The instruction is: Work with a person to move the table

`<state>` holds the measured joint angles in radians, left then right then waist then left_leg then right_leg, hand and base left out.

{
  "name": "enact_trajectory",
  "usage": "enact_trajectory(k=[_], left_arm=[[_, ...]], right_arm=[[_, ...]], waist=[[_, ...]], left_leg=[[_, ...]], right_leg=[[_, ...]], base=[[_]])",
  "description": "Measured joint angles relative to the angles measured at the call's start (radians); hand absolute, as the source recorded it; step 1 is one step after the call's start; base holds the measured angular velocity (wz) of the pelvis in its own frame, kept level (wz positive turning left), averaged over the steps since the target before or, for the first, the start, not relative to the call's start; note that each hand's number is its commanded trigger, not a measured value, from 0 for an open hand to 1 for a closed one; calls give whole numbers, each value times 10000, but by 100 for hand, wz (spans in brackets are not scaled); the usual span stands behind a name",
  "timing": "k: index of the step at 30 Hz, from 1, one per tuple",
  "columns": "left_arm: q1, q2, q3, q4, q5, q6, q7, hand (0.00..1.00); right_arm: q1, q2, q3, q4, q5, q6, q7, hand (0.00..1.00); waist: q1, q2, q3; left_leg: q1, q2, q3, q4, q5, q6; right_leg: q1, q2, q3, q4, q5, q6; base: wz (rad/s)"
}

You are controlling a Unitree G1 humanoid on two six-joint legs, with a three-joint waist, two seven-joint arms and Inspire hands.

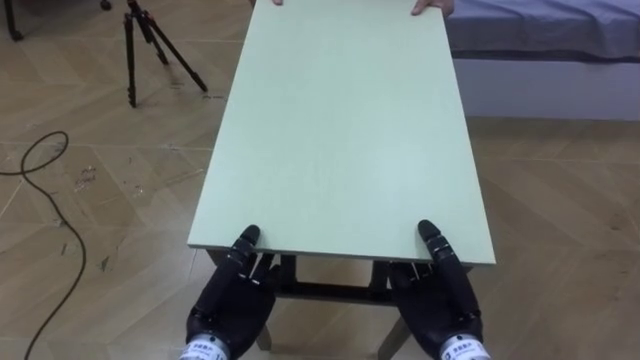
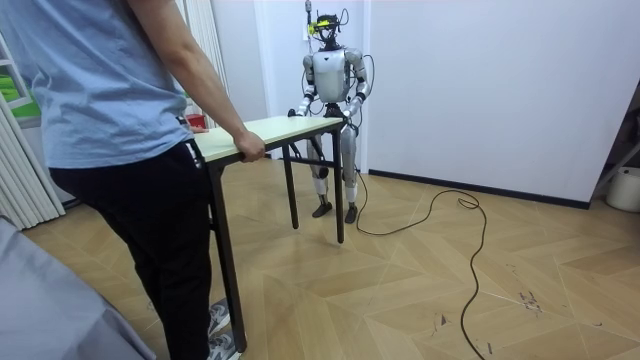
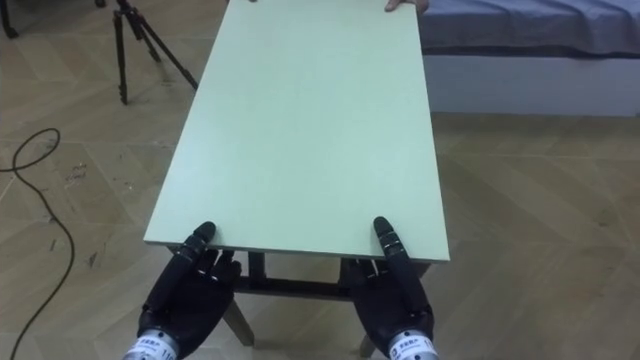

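Eye views: pale green table (image 1: 340, 130) seen end-on from the robot's short edge. Left hand (image 1: 232, 300) sat at the table's near-left corner and right hand (image 1: 437, 295) at its near-right corner. Each had one digit laid over the top of the near edge and the rest of the hand tucked under the top, so the edge was clamped between them. How far the fingers curled underneath couldn't be seen. Nothing else was in either hand.

At the table's far edge a person's hands (image 1: 430, 6) showed as fingertips near the far-left and far-right corners. A tripod (image 1: 140, 40) stood on the floor off the table's far-left corner, and a bed (image 1: 545, 40) lay past its far-right side.

Room view added what the eye views lacked: the person (image 2: 110, 120) stood at the short end of the table opposite the robot, with fingers wrapped round that edge. The robot stood upright at its own end, arms down to the top, with a white wall (image 2: 480, 80) behind it. The top looked roughly level. Couldn't tell from there whether the table's legs were off the floor.
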<state>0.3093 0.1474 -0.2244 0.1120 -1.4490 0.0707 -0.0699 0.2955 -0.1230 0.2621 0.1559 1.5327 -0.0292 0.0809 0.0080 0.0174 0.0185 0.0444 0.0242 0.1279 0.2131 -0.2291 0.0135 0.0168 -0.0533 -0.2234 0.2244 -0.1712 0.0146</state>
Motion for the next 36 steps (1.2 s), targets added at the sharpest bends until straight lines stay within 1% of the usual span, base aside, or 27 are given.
enact_trajectory(k=[7, 11, 13, 15, 18, 20, 21, 22, 23, 24, 25, 26, 27, 28, 29, 30, 31, 32, 33, 34, 35, 36], left_arm=[[-26, 0, 0, -2, -3, -10, 24, 100], [-25, -1, -2, -1, -1, -19, 24, 100], [-23, 4, -19, -1, 5, -70, 24, 100], [-26, 44, -23, -2, 5, -73, 24, 100], [-24, -28, -34, -2, -6, -76, 30, 100], [-24, -26, -13, -2, 3, -101, 32, 100], [-25, -118, -16, -2, -5, -128, 32, 100], [-25, -147, -19, -2, -3, -139, 32, 100], [-32, -205, -27, 0, 0, -172, 33, 100], [-34, -213, -29, 37, 2, -178, 33, 100], [-34, -282, -25, 77, -40, -175, 33, 100], [-29, -292, -26, 85, -93, -159, 33, 100], [-12, -314, -26, 99, -152, -102, 33, 100], [-12, -329, -26, 100, -180, -70, 33, 100], [-11, -393, -21, 157, -193, -55, 32, 100], [22, -479, -25, 191, -136, -49, 31, 100], [158, -565, -20, 190, -118, -50, 14, 100], [278, -601, -18, 156, -172, -51, -3, 100], [456, -591, -22, 20, -324, -23, -17, 100], [437, -562, -24, -58, -315, 115, -28, 100], [396, -546, -43, -68, -295, 142, -28, 100], [285, -548, -68, -70, -291, 138, -27, 100]], right_arm=[[-5, -1, 2, -63, 25, -20, -45, 100], [-8, 4, 14, -62, -28, -26, -45, 100], [-9, 10, 62, -61, -38, -63, -44, 100], [-8, 12, 118, -61, 0, -127, -44, 100], [-2, -17, 155, -70, 308, -129, -42, 100], [-2, -11, 187, -69, 291, -141, -40, 100], [-1, -9, 196, -68, 305, -149, -39, 100], [-3, -11, 195, -69, 322, -149, -39, 100], [-24, -7, 197, -67, 354, -148, -40, 100], [-28, -21, 189, -67, 383, -151, -33, 100], [-39, -29, 185, -65, 412, -151, -34, 100], [-42, -31, 185, -66, 416, -156, -34, 100], [-44, -37, 181, -69, 415, -185, -29, 100], [-44, -49, 180, -69, 397, -224, -23, 100], [-44, -116, 153, -69, 322, -231, -19, 100], [-52, -230, 145, -72, 278, -221, -21, 100], [-79, -274, 148, -81, 250, -149, -66, 100], [-110, -311, 148, -81, 236, -84, -119, 100], [-194, -323, 101, -84, 166, 22, -166, 100], [-229, -288, -43, -104, 89, 21, -162, 100], [-229, -272, -102, -110, 35, 25, -160, 100], [-273, -253, -193, -111, -17, 58, -162, 100]], waist=[[6, 0, 1], [31, -3, 18], [7, -5, 26], [-85, -15, 33], [-30, -14, 33], [-23, -10, 31], [-16, -11, 31], [13, -10, 30], [83, 3, 34], [198, 50, 35], [263, 110, 47], [268, 146, 52], [267, 220, 44], [259, 244, 42], [261, 319, 41], [262, 410, 36], [357, 526, 17], [376, 603, -19], [159, 688, -43], [-62, 802, -40], [-145, 899, -74], [-297, 838, 5]], left_leg=[[1, 2, -4, -6, 0, 0], [-13, 5, -19, -27, 0, 0], [-57, 3, -61, -72, -1, -1], [-176, -4, -230, -84, -3, -4], [-262, 14, -244, 37, 2, -14], [-424, 38, -243, 313, -6, -26], [-581, 53, -248, 659, -14, -37], [-706, 67, -247, 887, -14, -38], [-1032, 166, -300, 1482, -17, -43], [-1341, 186, -435, 2105, -18, -44], [-1577, 214, -568, 2570, -19, -47], [-1647, 240, -609, 2687, -22, -55], [-1705, 312, -613, 2687, -41, -172], [-1713, 359, -606, 2629, -69, -383], [-1673, 468, -604, 2421, -119, -572], [-1630, 594, -614, 2390, -247, -796], [-1567, 821, -513, 3215, -545, -911], [-1466, 911, -489, 3632, -674, -955], [-1306, 1046, -520, 4196, -875, -971], [-1063, 1158, -582, 4096, -1034, -915], [-893, 1202, -584, 3776, -1151, -904], [-615, 1194, -578, 2990, -1352, -860]], right_leg=[[6, 1, 21, -26, 0, 0], [8, 6, -3, -40, 0, 0], [6, 14, -37, -50, 0, 0], [3, 4, -213, -62, 0, 0], [0, 25, -255, -101, -1, 0], [-36, 33, -252, -94, -2, -2], [-87, 32, -207, -39, -5, -8], [-160, 33, -172, 33, -7, -13], [-294, 46, -62, 159, -19, -50], [-337, 104, 66, 167, 28, -127], [-335, 189, 159, 134, 53, -187], [-338, 227, 186, 131, 45, -246], [-379, 309, 184, 130, 12, -335], [-420, 340, 184, 125, -5, -390], [-557, 362, 94, 136, 17, -500], [-665, 363, -203, 143, 44, -616], [-708, 364, -754, 204, 55, -719], [-706, 405, -960, 217, 75, -755], [-675, 468, -1374, 222, 105, -801], [-772, 483, -1689, 418, 115, -811], [-897, 452, -1800, 586, 115, -811], [-1149, 357, -1946, 910, 115, -811]], base=[[0], [0], [5], [21], [11], [6], [0], [-7], [-23], [-32], [-25], [-7], [7], [8], [3], [-18], [-33], [-35], [7], [34], [49], [33]])
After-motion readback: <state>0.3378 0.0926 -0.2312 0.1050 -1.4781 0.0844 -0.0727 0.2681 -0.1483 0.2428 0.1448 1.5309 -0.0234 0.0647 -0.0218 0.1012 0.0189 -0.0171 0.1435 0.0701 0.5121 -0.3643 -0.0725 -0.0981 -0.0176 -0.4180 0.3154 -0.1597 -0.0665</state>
